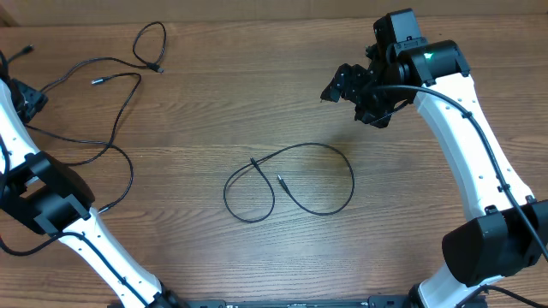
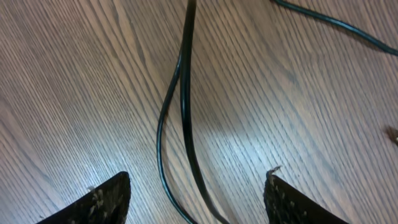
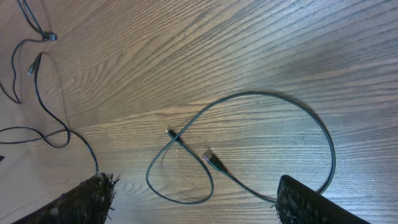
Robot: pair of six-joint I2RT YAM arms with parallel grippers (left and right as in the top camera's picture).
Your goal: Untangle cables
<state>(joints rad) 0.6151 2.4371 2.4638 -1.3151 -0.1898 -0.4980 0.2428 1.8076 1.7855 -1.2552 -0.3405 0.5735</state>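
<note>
A looped cable [image 1: 352, 181] lay crossed over itself at the centre of the desk [image 1: 257, 85]. A short cable [image 1: 134, 51] and a long cable [image 1: 131, 175] trailed through the upper left of the overhead frame. The left fingers [image 2: 106, 202] stood released, straddling black strands [image 2: 160, 137] without touching them. The right fingers [image 3: 311, 205] hung spread and empty at upper right.

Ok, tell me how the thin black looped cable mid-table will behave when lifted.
Likely floppy: the thin black looped cable lies in soft curves, so it should droop and trail. Probably light, sliding easily on the wooden table. Its crossed loop might tighten if pulled.
</note>
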